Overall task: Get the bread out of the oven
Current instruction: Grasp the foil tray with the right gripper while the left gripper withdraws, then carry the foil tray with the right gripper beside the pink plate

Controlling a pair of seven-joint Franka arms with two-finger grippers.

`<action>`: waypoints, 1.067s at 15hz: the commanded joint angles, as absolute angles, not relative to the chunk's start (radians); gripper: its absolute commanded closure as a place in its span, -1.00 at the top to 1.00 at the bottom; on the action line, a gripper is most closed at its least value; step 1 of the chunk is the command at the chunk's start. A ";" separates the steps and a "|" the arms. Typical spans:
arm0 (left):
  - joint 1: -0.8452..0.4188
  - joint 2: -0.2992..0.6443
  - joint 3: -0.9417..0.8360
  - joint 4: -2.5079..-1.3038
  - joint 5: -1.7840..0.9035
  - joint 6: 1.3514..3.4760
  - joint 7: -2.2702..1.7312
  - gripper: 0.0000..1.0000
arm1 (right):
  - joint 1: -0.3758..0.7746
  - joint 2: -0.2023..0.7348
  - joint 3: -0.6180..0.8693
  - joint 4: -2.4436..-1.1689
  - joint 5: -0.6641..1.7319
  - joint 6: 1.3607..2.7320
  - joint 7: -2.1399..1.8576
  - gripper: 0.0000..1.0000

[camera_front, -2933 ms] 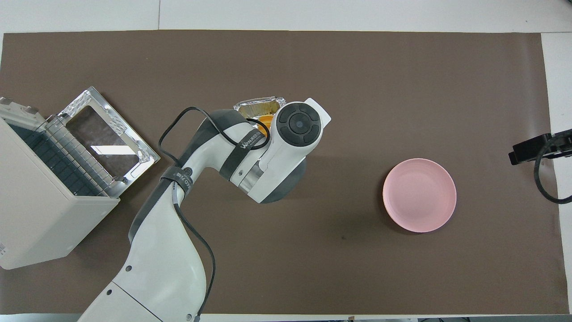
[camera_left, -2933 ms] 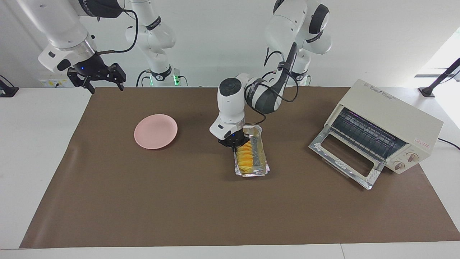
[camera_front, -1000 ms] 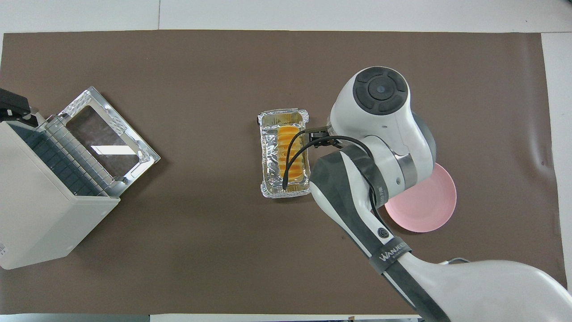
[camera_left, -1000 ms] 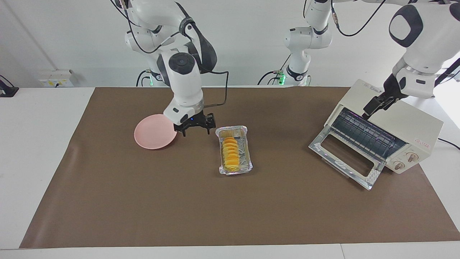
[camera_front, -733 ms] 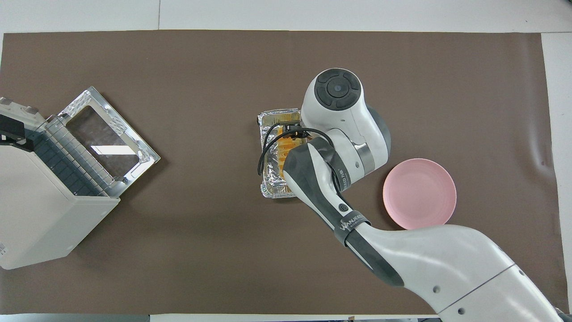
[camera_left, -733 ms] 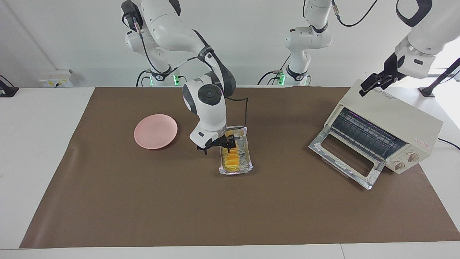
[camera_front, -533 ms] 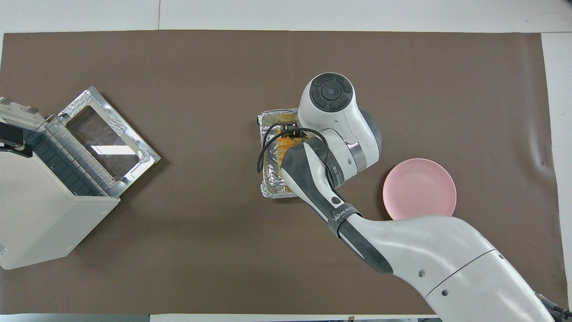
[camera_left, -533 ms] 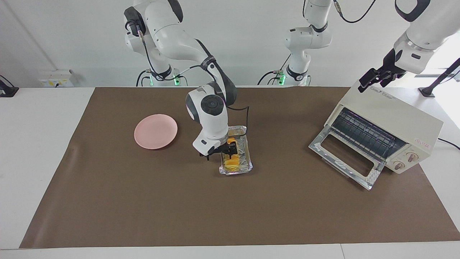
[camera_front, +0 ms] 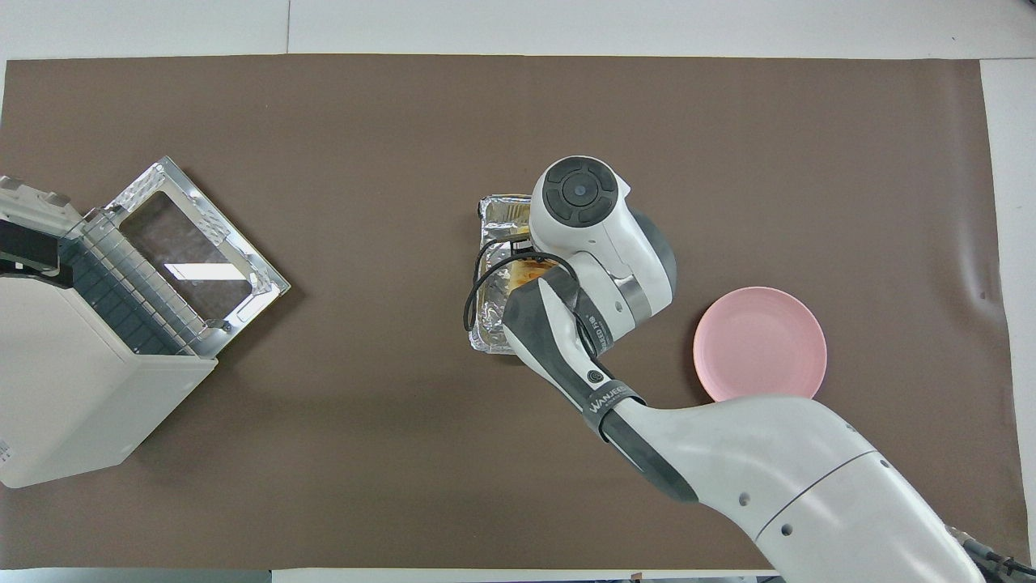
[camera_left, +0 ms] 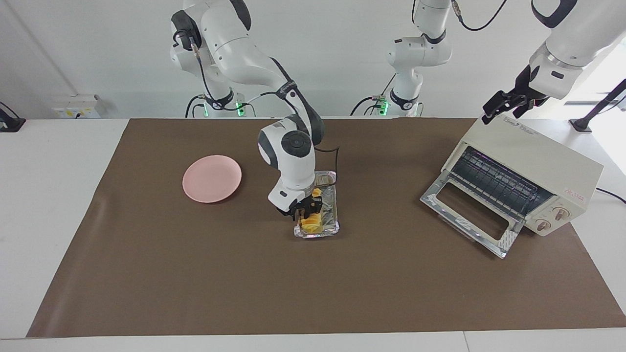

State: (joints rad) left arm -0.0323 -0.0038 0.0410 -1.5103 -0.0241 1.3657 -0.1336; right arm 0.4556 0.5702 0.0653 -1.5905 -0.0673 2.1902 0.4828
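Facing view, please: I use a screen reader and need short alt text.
The right gripper is down on the golden ridged bread roll in a crinkled silver foil tray. The left gripper hangs over the open cream-white toaster oven.

bread (camera_left: 311, 223): the right gripper (camera_left: 307, 210) covers most of it in the facing view; the right arm hides nearly all of it from above.
foil tray (camera_front: 489, 324): half is under the right arm in the overhead view.
right gripper: hidden from above; cannot tell if it grips the bread.
left gripper (camera_left: 503, 105): open and empty.
oven (camera_front: 73, 380): cut off by the overhead view's edge.
plate (camera_front: 757, 340): the arm covers a bit of its rim from above.
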 commanded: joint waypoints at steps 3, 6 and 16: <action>-0.043 -0.037 0.040 -1.594 -0.031 1.411 -0.121 1.00 | 0.451 0.561 0.061 -1.585 -0.086 2.180 0.497 -1.00; -0.043 -0.072 0.040 -1.672 -0.031 1.465 -0.120 1.00 | 0.431 0.565 0.057 -1.519 -0.083 2.111 0.485 -1.00; -0.041 -0.084 0.028 -1.661 -0.031 1.416 -0.127 1.00 | 0.074 0.676 0.057 -1.279 -0.067 1.971 0.014 -1.00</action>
